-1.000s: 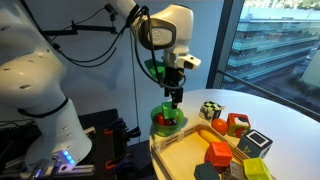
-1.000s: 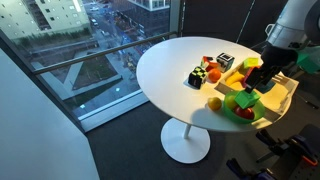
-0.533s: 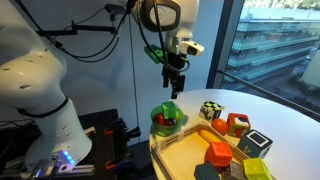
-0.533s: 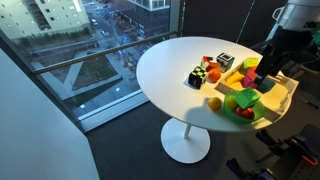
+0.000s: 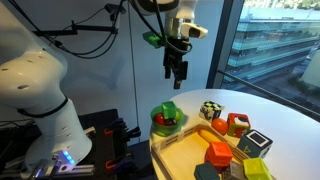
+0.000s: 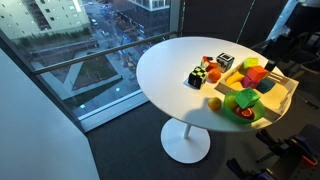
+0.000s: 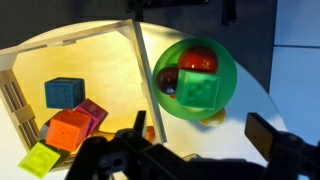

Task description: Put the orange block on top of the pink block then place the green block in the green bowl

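The round white table (image 6: 170, 75) carries everything. My arm stands high over its edge. On the table sits the wooden tray (image 7: 95, 65), and just beside its wall is the green bowl (image 7: 230, 75).

My gripper (image 5: 175, 73) hangs well above that bowl, its jaws wide apart with nothing between them.

In the wrist view the green block (image 7: 200, 90) lies inside the bowl, next to 2 red pieces (image 7: 197, 60). The other task blocks are in the tray. The orange block (image 7: 68, 130) overlaps the pink block (image 7: 95, 112), and pink shows along 1 of its edges. From this angle I cannot tell how squarely it sits on top. A blue block (image 7: 64, 93) lies just beside these 2, and a yellow-green block (image 7: 38, 160) lies near the tray's corner.
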Tool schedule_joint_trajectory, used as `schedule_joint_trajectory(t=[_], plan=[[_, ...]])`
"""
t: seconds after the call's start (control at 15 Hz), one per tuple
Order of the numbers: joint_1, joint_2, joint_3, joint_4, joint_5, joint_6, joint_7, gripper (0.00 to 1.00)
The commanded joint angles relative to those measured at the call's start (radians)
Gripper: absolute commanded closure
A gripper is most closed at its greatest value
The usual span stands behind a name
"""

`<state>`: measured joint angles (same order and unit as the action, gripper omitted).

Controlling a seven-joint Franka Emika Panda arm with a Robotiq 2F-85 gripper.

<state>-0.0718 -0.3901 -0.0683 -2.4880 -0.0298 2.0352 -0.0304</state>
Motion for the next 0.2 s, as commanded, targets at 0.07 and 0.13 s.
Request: schedule_joint_trajectory(t=[0.07,0.13], plan=[[-0.003,-0.013,-0.001,0.001,-0.013,-0.001,0.001,0.00],[-0.004,-0.016,-0.001,0.001,-0.016,0.000,0.001,0.00]])
